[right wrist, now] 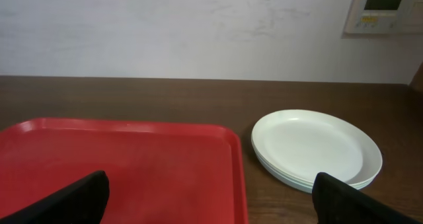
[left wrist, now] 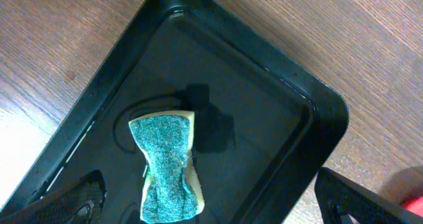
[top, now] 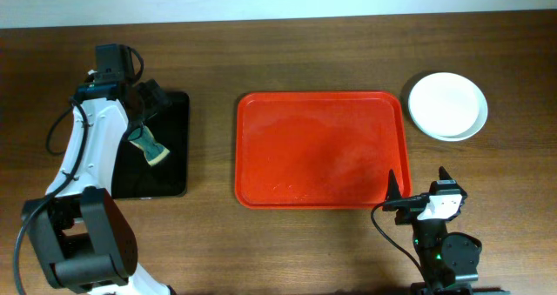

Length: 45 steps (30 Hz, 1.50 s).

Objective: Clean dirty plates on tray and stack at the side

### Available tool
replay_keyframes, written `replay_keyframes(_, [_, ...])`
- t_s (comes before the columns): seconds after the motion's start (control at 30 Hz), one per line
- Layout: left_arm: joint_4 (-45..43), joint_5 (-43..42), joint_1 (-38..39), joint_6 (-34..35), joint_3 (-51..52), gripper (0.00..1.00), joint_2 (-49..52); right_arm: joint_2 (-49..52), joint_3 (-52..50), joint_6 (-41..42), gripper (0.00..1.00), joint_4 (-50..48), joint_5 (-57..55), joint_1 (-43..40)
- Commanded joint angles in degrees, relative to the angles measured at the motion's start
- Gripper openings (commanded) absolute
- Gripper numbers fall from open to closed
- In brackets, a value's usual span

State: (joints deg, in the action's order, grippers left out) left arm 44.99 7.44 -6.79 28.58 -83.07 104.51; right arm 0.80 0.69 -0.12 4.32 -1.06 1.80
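The left gripper (left wrist: 211, 201) hangs over the sponge (top: 150, 147) in the black tray (top: 174, 177), its claw wide. Right of the red tray (top: 322, 95), on the table (top: 331, 251), the plates (top: 448, 105) sit stacked, pale and smooth. The right gripper (right wrist: 211, 201) is raised, level, claw wide.

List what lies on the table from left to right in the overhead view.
The black tray with the sponge in it → the red tray → the stacked plates.
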Motion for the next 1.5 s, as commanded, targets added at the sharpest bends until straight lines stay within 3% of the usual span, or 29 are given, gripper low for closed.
replay_keyframes(0.0, [0.1, -0.2, -0.2, 0.1, -0.3, 0.99, -0.2, -0.6, -0.4, 0.6, 0.98, 0.4, 0.3, -0.4])
replay_keyframes(1.03, [0.1, -0.1, -0.2, 0.1, -0.3, 0.99, -0.2, -0.6, -0.4, 0.6, 0.99, 0.4, 0.3, -0.4])
replay_keyframes(1.2, [1.5, 1.4, -0.2, 0.0, -0.2, 0.99, -4.0, -0.6, -0.4, 0.6, 0.99, 0.4, 0.3, -0.4])
replay_keyframes(1.47, [-2.9, 1.7, 0.2, -12.6, 10.3, 0.99, -19.3, -0.6, -0.4, 0.6, 0.99, 0.4, 0.3, -0.4])
